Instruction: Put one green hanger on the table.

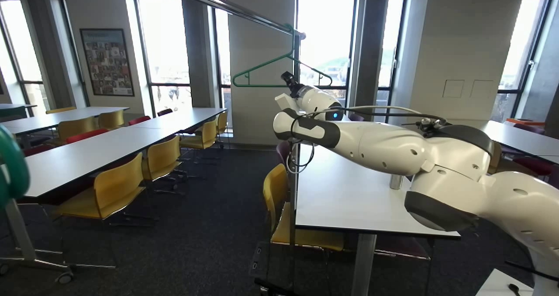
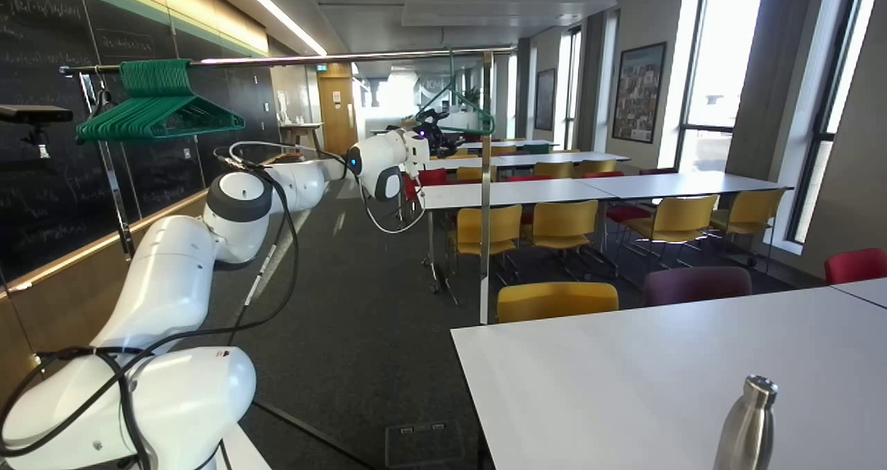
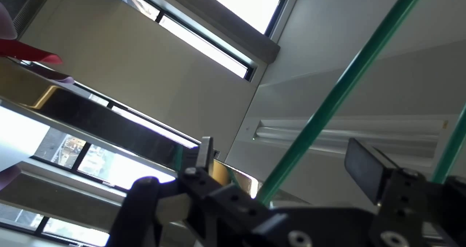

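In an exterior view, we see the green hanger [image 1: 262, 86] at 12 o'clock, hooked near the end of a metal rail [image 1: 244, 12]. The gripper [image 1: 287, 76] is at the hanger's own 6 o'clock, by its bottom bar; whether the two touch, we cannot tell. The white table [image 1: 345, 195] stretches out at 4 o'clock, with a yellow chair [image 1: 274, 190] beside it at 6 o'clock.

In an exterior view, we find the hanger at 12 o'clock, near an upright post [image 2: 485, 227], the gripper at its lower edge. A bunch of green hangers [image 2: 156, 89] hangs at 10 o'clock; the table lies at 4 o'clock, a metal bottle [image 2: 745, 428] standing on it.

In the wrist view, the fingers [image 3: 364, 172] stand wide apart, at 7 and 4 o'clock. Between them we see a green bar of the hanger slanting from 2 to 5 o'clock, with space on either side.
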